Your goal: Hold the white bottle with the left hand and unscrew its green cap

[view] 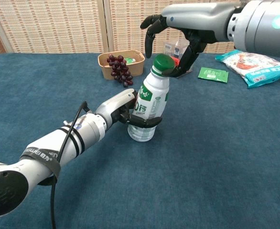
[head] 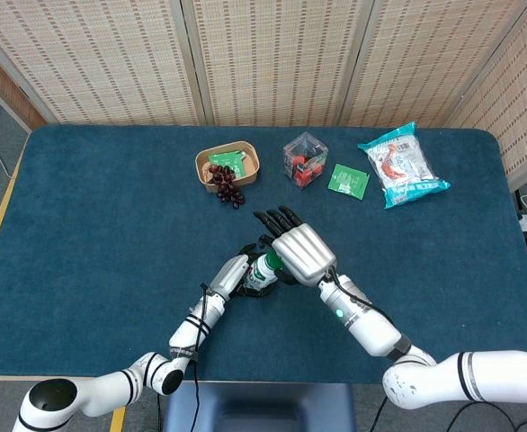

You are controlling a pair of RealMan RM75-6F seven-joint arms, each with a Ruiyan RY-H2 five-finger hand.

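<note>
The white bottle (view: 148, 107) with green label stands on the blue table, leaning slightly to the right, and its green cap (view: 163, 62) is on. My left hand (view: 122, 109) grips the bottle's lower body from the left; it also shows in the head view (head: 234, 273). My right hand (view: 174, 29) hovers over the cap with its fingers spread and arched. Its thumb reaches down to the cap's right side, while the other fingers (view: 148, 29) hang just left of the cap without touching. In the head view the right hand (head: 298, 251) covers only a small part of the bottle (head: 263, 271).
A cardboard bowl (head: 211, 160) with dark grapes (view: 119, 68) spilling out sits behind the bottle. Further right lie a clear box of red items (head: 305, 159), a green sachet (view: 213, 74) and a snack bag (view: 253, 66).
</note>
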